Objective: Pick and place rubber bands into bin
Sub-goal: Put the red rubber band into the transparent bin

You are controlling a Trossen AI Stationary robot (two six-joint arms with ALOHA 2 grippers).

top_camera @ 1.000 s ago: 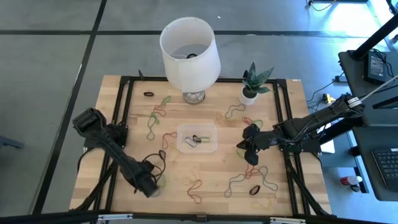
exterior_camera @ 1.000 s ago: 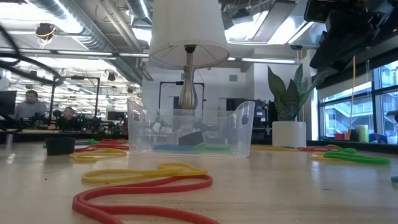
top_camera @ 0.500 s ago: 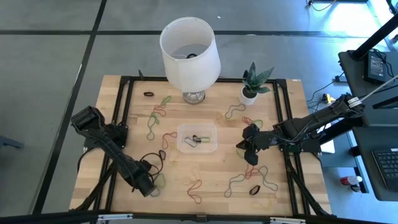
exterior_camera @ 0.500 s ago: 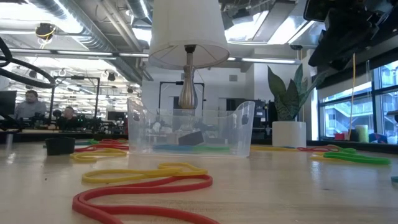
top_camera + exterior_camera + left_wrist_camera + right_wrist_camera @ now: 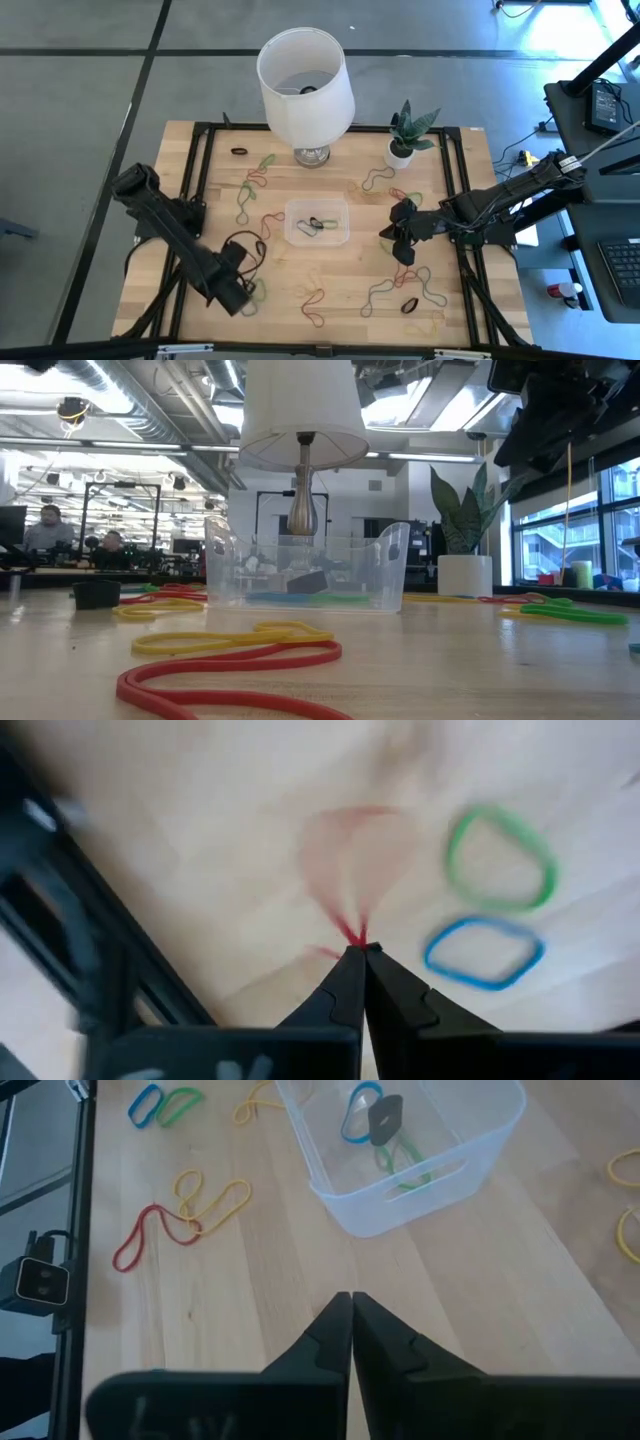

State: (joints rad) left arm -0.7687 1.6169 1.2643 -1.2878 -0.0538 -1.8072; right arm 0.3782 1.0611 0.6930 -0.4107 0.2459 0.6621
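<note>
Your left gripper (image 5: 358, 952), near the bench's front-left corner, has just snapped its jaws together on a thin red rubber band (image 5: 355, 855) and is lifting it (it stretches and blurs). Carry it to the small clear plastic bin (image 5: 317, 222) mid-bench. Right gripper (image 5: 351, 1302) waits, jaws pressed together, empty.

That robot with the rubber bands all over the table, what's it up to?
It is collecting rubber bands into the clear bin. The left gripper, at the table's near left, has pinched shut on a red rubber band. The right gripper waits shut, empty, right of the bin, which holds a few bands. Many lie scattered.
</note>
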